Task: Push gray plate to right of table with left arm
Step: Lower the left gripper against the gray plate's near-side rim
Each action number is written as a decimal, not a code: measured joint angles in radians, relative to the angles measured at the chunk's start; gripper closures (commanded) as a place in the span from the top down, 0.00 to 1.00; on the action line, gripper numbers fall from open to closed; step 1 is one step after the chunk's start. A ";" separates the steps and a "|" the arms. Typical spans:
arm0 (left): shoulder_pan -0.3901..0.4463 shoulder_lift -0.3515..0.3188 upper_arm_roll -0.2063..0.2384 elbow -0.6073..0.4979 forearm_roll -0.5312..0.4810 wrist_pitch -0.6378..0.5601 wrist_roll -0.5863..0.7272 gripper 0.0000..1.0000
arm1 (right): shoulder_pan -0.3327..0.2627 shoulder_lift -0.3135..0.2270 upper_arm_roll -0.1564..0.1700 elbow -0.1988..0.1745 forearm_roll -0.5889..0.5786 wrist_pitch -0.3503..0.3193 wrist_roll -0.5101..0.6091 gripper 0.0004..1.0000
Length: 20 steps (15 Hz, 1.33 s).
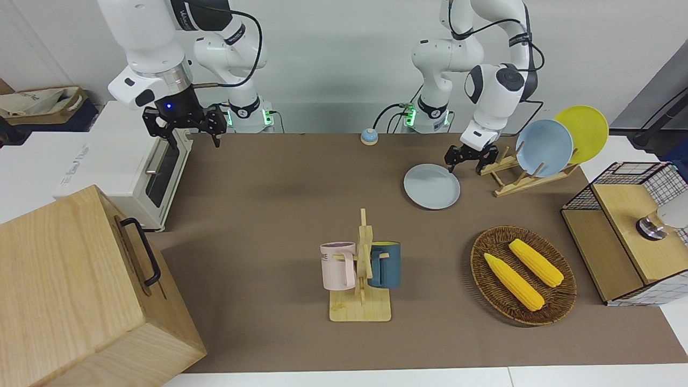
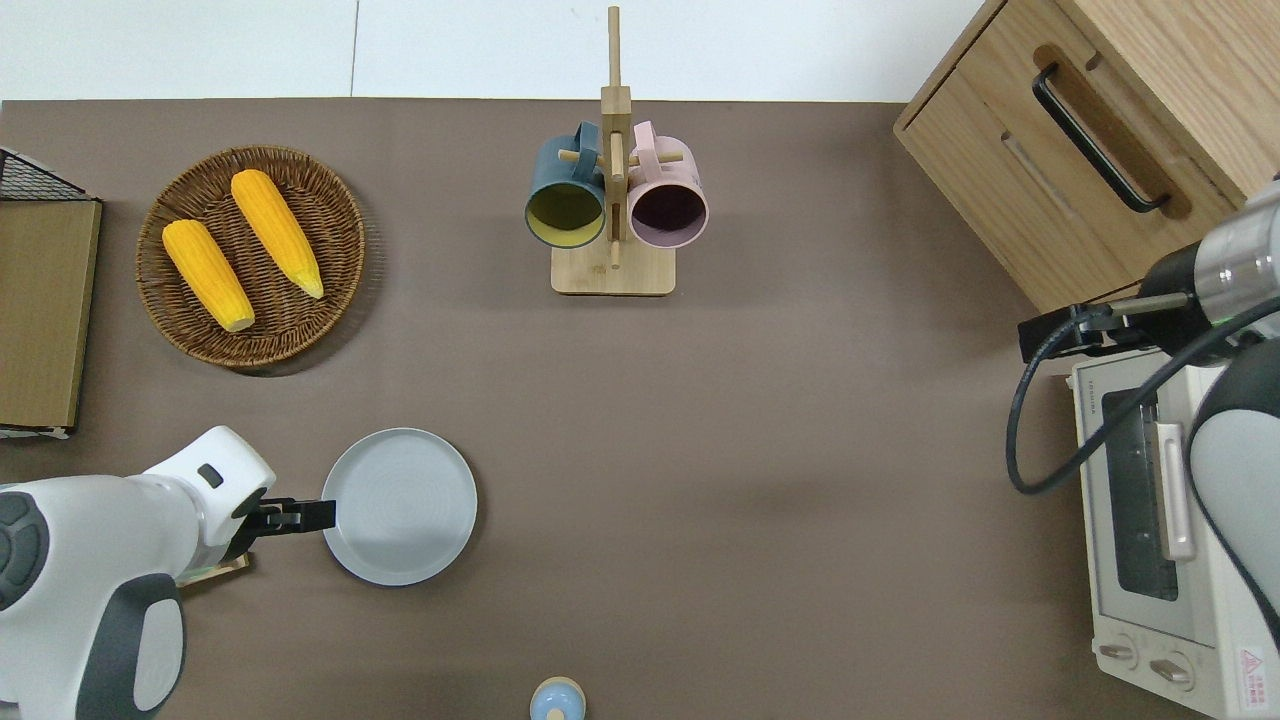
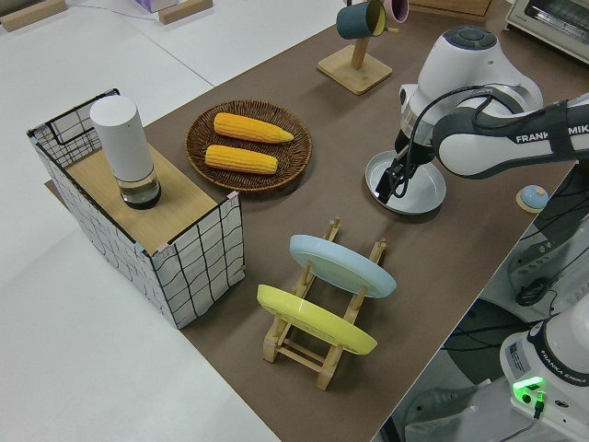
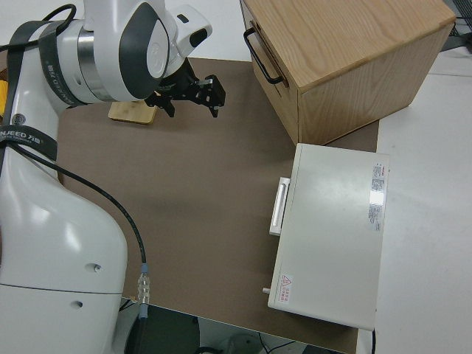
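While the right arm is parked, the left pincer (image 2: 318, 515) sits low at the gray plate's (image 2: 405, 505) rim on the left arm's side, its fingers wide open and above the rim, not touching it. Round, with no long axis, the plate lies flat, face up, on the brown surface (image 2: 750, 450). Farther from the robots stands the corn basket (image 2: 300, 320).
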 measured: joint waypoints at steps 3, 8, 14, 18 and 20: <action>-0.005 0.039 -0.003 -0.030 0.000 0.075 0.000 0.99 | 0.000 0.000 0.000 0.000 0.000 0.000 0.000 0.98; -0.013 0.111 -0.005 -0.068 0.000 0.172 -0.002 0.99 | 0.000 0.000 0.000 0.000 0.000 0.000 0.000 0.98; -0.013 0.125 -0.005 -0.068 0.000 0.183 -0.002 0.84 | 0.000 0.000 0.000 0.000 0.000 0.000 0.000 0.98; -0.013 0.125 -0.005 -0.068 0.000 0.185 -0.002 0.35 | 0.000 0.000 0.000 0.000 0.000 0.000 0.000 0.98; -0.013 0.124 -0.004 -0.067 0.000 0.188 -0.002 0.16 | 0.000 0.000 0.000 0.000 0.000 0.000 0.000 0.98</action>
